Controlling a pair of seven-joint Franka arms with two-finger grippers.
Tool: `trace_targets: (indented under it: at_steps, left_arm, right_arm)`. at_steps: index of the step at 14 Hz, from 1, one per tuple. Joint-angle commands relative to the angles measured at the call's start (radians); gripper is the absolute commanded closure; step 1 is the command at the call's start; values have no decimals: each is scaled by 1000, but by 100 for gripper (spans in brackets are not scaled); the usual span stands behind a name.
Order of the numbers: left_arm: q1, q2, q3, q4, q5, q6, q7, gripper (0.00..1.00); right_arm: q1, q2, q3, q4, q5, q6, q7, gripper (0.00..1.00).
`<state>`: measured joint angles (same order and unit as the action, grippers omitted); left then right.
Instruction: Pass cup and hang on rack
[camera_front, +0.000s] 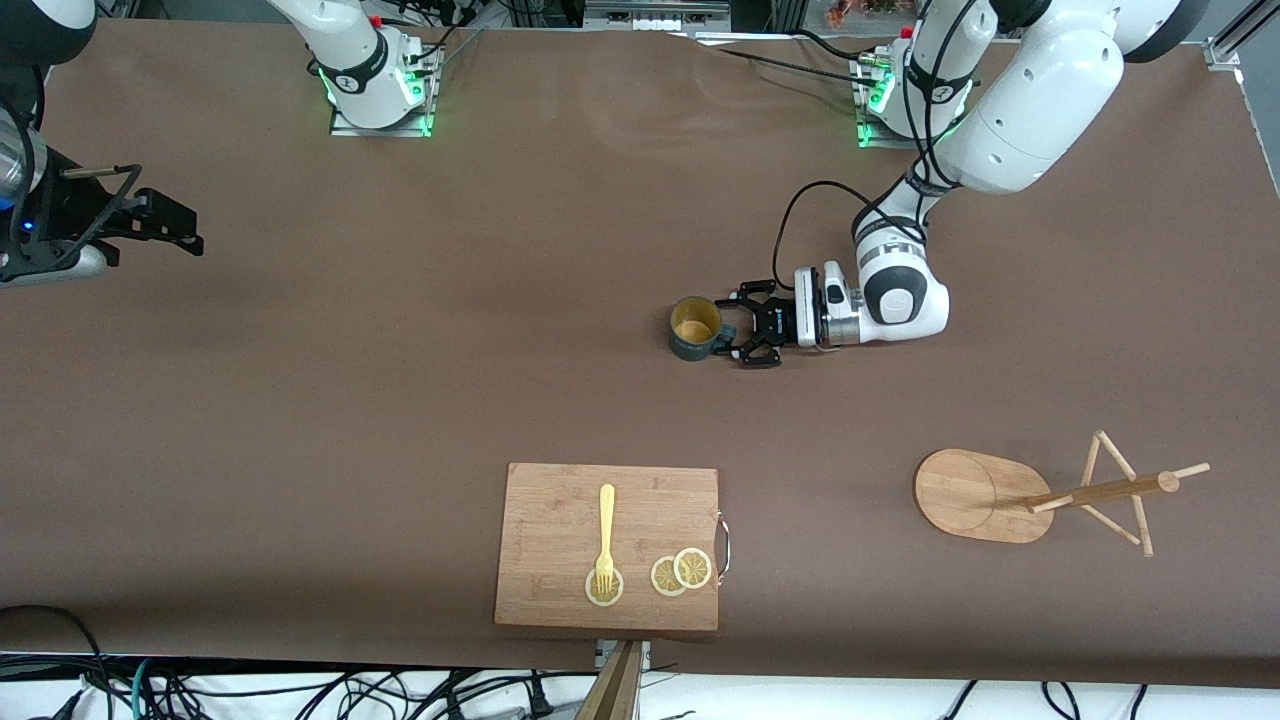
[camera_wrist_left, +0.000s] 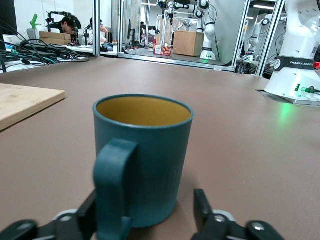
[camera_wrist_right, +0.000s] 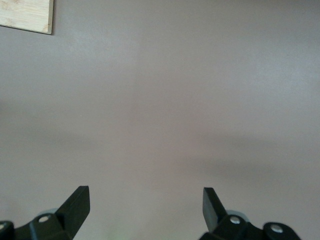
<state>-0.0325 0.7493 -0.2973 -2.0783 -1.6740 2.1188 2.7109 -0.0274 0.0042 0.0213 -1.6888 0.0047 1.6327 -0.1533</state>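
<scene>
The dark teal cup (camera_front: 694, 327) stands upright on the brown table, near its middle, with its handle turned toward my left gripper. My left gripper (camera_front: 731, 329) is low at the table, open, one finger on each side of the handle and the cup's near wall. In the left wrist view the cup (camera_wrist_left: 150, 150) fills the middle and my left gripper (camera_wrist_left: 145, 202) straddles its base, with a gap showing beside one finger (camera_wrist_left: 202, 205). The wooden rack (camera_front: 965, 490) is nearer the front camera, toward the left arm's end. My right gripper (camera_front: 160, 222) waits open and empty at the right arm's end; in its own wrist view my right gripper (camera_wrist_right: 145, 202) shows over bare table.
A wooden cutting board (camera_front: 560, 500) with a yellow fork (camera_front: 605, 535) and lemon slices (camera_front: 680, 572) lies near the table's front edge. Its edge shows in the left wrist view (camera_wrist_left: 25, 102) and its corner in the right wrist view (camera_wrist_right: 27, 15). Both arm bases stand along the table's back edge.
</scene>
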Motion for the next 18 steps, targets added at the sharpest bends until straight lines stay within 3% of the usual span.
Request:
trace_targets:
  at_steps: [1, 5, 8, 13, 16, 18]
  left_arm:
    - [3, 8, 15, 1, -26, -25, 59, 50]
    - [11, 5, 36, 0, -26, -40, 55, 100]
    - [14, -4, 52, 1, -33, -60, 12, 100]
    - [66, -166, 53, -60, -16, -147, -407, 100]
    - [130, -296, 72, -85, 120, -224, -717, 100]
    - [140, -352, 162, -83, 206, -359, -926, 100]
  right_arm:
    - [-17, -13, 19, -11, -6, 10, 3, 0]
    - [-17, -13, 22, -11, -6, 10, 3, 0]
    - [-17, -13, 22, -11, -6, 10, 5, 0]
    - [-17, -13, 22, -11, -6, 4, 5, 0]
    - [-17, -13, 22, -11, -6, 4, 5, 0]
    - [-17, -13, 22, -11, -6, 4, 5, 0]
